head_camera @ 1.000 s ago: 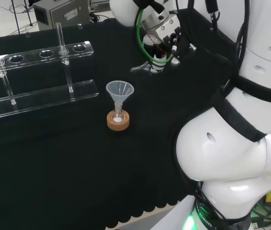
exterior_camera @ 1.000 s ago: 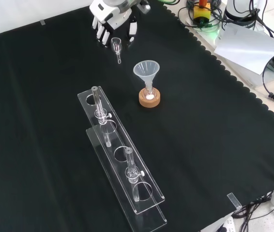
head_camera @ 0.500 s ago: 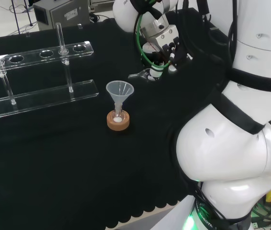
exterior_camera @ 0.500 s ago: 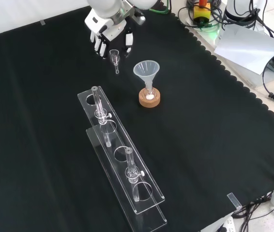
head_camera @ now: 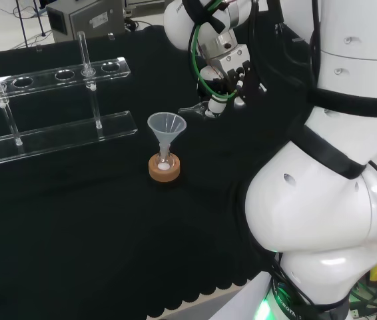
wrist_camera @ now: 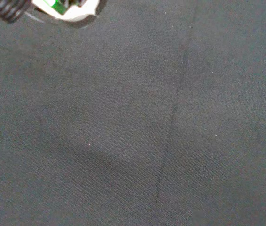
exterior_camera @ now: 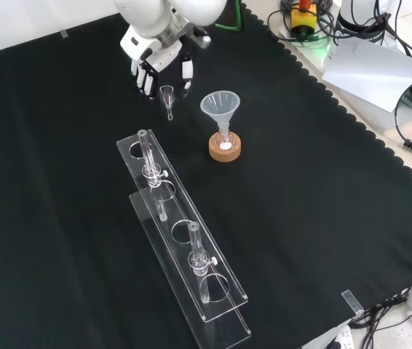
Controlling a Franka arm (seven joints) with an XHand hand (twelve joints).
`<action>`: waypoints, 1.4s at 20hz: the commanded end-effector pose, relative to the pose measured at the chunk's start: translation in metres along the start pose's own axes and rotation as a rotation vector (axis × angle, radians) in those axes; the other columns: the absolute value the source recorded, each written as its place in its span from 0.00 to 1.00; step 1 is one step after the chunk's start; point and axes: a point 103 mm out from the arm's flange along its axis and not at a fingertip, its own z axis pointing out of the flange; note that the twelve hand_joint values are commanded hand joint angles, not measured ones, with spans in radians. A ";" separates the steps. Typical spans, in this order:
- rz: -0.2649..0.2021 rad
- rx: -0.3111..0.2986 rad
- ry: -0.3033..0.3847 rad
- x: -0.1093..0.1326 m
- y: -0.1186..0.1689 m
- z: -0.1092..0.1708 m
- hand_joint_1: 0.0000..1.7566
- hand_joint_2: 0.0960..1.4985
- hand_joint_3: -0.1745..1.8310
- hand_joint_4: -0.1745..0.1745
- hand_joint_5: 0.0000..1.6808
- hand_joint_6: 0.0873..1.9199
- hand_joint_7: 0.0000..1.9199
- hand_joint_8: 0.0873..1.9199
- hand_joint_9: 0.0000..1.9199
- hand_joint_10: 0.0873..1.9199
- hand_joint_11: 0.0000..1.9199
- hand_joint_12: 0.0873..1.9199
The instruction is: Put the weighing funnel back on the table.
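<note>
Front view shows my hand [exterior_camera: 156, 64] pinching the weighing funnel [exterior_camera: 167, 94] above the desk [exterior_camera: 300, 189], near the funnel [exterior_camera: 220, 105]; I judge it light, brittle, slippery, best held by its cup, not its stem.

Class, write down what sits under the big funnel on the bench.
The funnel has its stem in a small flask seated on a cork ring. Something white shows at the flask's bottom. The cloth beneath the ring is covered.
</note>
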 end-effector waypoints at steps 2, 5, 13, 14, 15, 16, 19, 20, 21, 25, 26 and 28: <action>-0.005 0.005 0.020 -0.001 0.015 0.009 0.60 0.45 0.46 1.00 0.62 0.56 0.39 0.30 0.60 0.14 0.45 0.52; -0.012 0.013 0.033 -0.002 0.026 0.019 0.60 0.45 0.46 1.00 0.62 0.56 0.39 0.30 0.60 0.14 0.45 0.52; -0.019 0.042 0.050 -0.001 0.043 0.040 0.60 0.45 0.46 1.00 0.61 0.56 0.39 0.30 0.60 0.14 0.45 0.52; -0.020 0.045 0.051 0.000 0.045 0.042 0.60 0.45 0.46 1.00 0.61 0.56 0.39 0.30 0.60 0.14 0.45 0.52; -0.021 0.047 0.051 0.001 0.048 0.043 0.60 0.45 0.46 1.00 0.61 0.56 0.39 0.30 0.60 0.14 0.45 0.52; -0.021 0.050 0.050 0.001 0.050 0.045 0.60 0.46 0.46 1.00 0.61 0.56 0.39 0.30 0.60 0.14 0.45 0.52; -0.023 0.057 0.046 0.004 0.057 0.049 0.59 0.46 0.46 1.00 0.61 0.56 0.39 0.30 0.60 0.14 0.45 0.52; -0.025 0.060 0.044 0.004 0.060 0.050 0.59 0.46 0.46 1.00 0.61 0.56 0.38 0.30 0.60 0.14 0.45 0.52; -0.025 0.062 0.043 0.005 0.062 0.051 0.59 0.46 0.46 1.00 0.61 0.56 0.38 0.30 0.60 0.14 0.45 0.52; -0.022 0.066 0.033 0.006 0.069 0.054 0.59 0.46 0.46 1.00 0.61 0.56 0.38 0.30 0.60 0.14 0.45 0.52; -0.021 0.066 0.028 0.006 0.070 0.054 0.59 0.46 0.46 1.00 0.61 0.56 0.38 0.30 0.60 0.14 0.45 0.52; -0.014 0.064 0.017 0.005 0.072 0.053 0.59 0.46 0.46 1.00 0.61 0.56 0.38 0.30 0.60 0.14 0.45 0.52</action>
